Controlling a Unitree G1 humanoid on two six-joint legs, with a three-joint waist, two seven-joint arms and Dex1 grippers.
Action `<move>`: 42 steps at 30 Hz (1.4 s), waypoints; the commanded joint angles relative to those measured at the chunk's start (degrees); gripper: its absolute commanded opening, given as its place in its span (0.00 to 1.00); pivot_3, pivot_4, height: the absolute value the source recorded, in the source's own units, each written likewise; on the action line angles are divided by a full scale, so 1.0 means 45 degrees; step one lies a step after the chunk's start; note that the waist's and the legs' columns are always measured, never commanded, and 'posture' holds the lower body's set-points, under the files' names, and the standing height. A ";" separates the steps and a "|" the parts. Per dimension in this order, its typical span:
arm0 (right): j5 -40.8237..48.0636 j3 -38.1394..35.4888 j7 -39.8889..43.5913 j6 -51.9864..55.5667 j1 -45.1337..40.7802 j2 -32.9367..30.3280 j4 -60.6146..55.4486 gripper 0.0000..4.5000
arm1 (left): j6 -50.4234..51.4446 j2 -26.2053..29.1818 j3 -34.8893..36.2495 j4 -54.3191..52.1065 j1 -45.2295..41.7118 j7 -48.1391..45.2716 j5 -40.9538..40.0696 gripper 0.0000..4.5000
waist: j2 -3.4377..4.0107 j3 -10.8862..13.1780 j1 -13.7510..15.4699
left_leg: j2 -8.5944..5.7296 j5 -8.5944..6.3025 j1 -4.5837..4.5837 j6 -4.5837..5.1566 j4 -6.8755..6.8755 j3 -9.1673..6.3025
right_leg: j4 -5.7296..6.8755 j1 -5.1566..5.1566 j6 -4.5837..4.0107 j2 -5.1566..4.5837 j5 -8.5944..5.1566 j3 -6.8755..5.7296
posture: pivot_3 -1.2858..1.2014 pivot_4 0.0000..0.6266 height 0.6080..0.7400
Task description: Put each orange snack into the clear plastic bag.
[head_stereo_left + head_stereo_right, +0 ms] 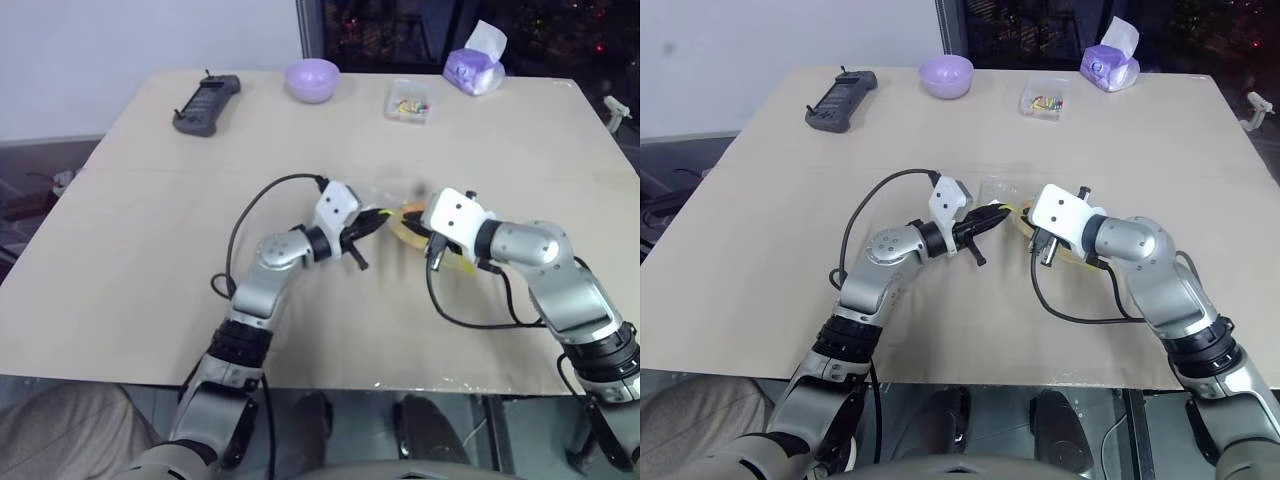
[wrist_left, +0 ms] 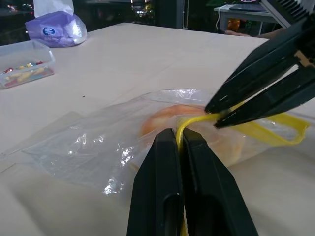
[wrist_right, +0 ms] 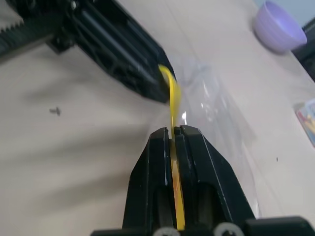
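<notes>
Mid-table, both grippers, left [image 2: 179, 140] and right [image 3: 173, 135], pinch the yellow seal strip [image 2: 275, 135] of the clear plastic bag [image 2: 98, 152]; the orange snack [image 2: 165, 118] already lies inside, sealing apparently remaining

The orange snack [image 2: 165, 115] shows as a blurred patch through the clear plastic bag [image 2: 93, 147], its grid unreadable. The small box's [image 1: 408, 103] contents at 12 o'clock on the bench [image 1: 150, 300] are too small to tell.
</notes>
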 commanded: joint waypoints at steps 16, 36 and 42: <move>0.0217 -0.1561 0.0302 0.0921 0.1210 -0.2095 -0.0437 0.03 | -0.1133 0.0177 0.0908 0.0823 -0.0646 0.1568 0.0108 0.00 | -0.0001 0.0000 0.0014 | -0.0001 -0.0001 -0.0001 0.0001 0.0000 0.0004 | -0.0002 0.0001 0.0000 -0.0001 0.0000 0.0002 | 0.52 0.24 1.00; 0.0470 -0.2350 -0.0327 0.0739 0.0403 -0.2331 -0.0074 0.03 | -0.1524 -0.0009 0.1024 0.1014 -0.1638 0.1825 -0.0038 0.00 | -0.0004 0.0002 0.0011 | 0.0000 0.0000 0.0000 0.0001 0.0000 0.0005 | 0.0000 -0.0001 0.0000 0.0000 0.0000 0.0002 | 0.52 0.24 1.00; 0.0819 -0.2515 0.0099 0.0869 0.0591 -0.2536 -0.0220 0.03 | -0.0490 0.0423 0.0643 -0.0627 -0.0799 0.0810 -0.0581 0.00 | -0.0004 0.0002 -0.0001 | 0.0000 0.0024 -0.0009 -0.0041 -0.0011 0.0011 | -0.0025 0.0001 0.0000 -0.0003 0.0000 0.0005 | 0.52 0.24 1.00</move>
